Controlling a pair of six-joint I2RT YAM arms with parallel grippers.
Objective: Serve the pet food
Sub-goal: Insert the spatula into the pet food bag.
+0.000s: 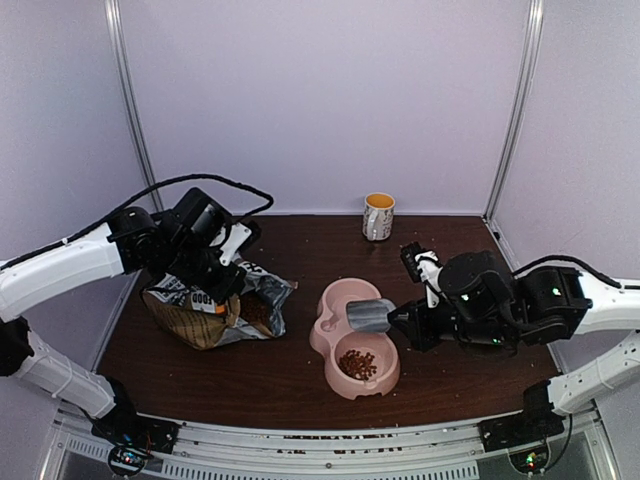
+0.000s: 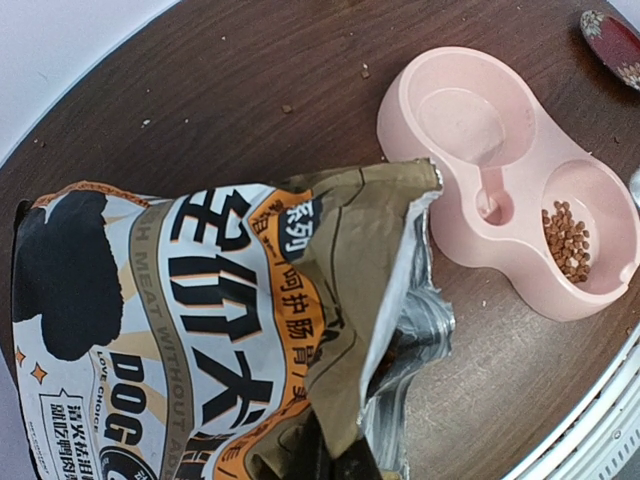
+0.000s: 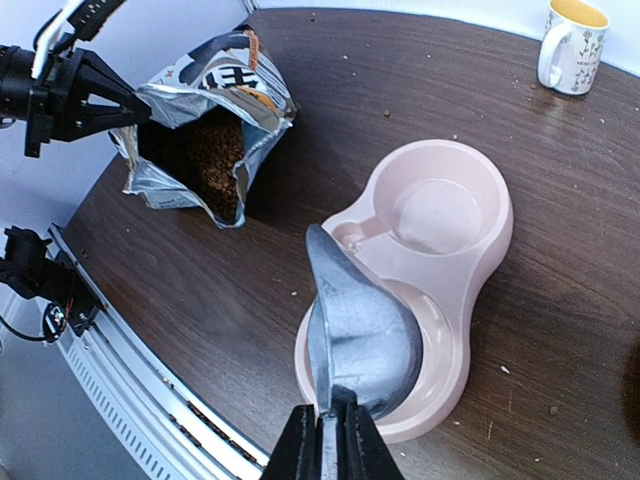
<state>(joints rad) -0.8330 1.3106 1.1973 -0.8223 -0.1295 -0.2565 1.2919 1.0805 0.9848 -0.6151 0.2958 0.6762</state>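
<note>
The pet food (image 1: 357,364) lies as a small heap in the near compartment of the pink double bowl (image 1: 335,300); more pet food (image 3: 210,150) fills the open bag (image 1: 200,318). My right gripper (image 3: 333,440) is shut on the handle of a grey scoop (image 3: 365,330). The scoop hangs tipped over the bowl's near compartment, its back toward the wrist camera. My left gripper (image 2: 335,455) is shut on the bag's torn top edge (image 2: 350,300) and holds its mouth open toward the bowl (image 2: 455,235). The left wrist view also shows kibble (image 2: 566,240) in the bowl.
A white and yellow mug (image 1: 378,216) stands at the back of the brown table. Crumbs and stray kibble dot the tabletop (image 2: 300,100). A metal rail (image 1: 330,440) runs along the near edge. White walls close in the sides and back.
</note>
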